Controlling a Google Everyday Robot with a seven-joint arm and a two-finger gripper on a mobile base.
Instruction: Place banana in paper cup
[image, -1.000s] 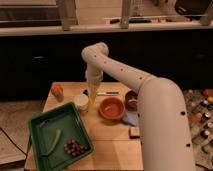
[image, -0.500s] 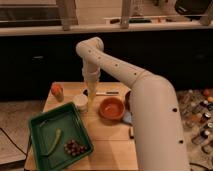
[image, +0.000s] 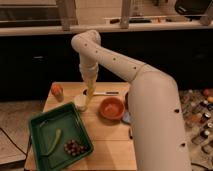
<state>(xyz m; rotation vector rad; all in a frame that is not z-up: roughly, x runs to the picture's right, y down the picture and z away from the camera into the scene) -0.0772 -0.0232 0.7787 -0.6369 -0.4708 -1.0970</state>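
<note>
My gripper (image: 89, 80) hangs at the end of the white arm over the back left of the wooden table (image: 107, 145). It is shut on the top of the pale-yellow banana (image: 89, 94), which hangs nearly upright. The banana's lower tip is at the right rim of the small white paper cup (image: 80, 103), which stands on the table just left of it. I cannot tell whether the tip is inside the cup or just beside it.
An orange-red bowl (image: 112, 108) sits right of the cup. A dark bowl (image: 127, 100) is partly hidden behind my arm. A green tray (image: 44, 126) at the front left holds a green pepper-like item (image: 55, 141) and grapes (image: 74, 147). An orange item (image: 57, 90) and a utensil (image: 104, 93) lie at the back.
The arm has shifted slightly left and its elbow has risen, carrying the banana closer to the cup. The other things have not moved.
</note>
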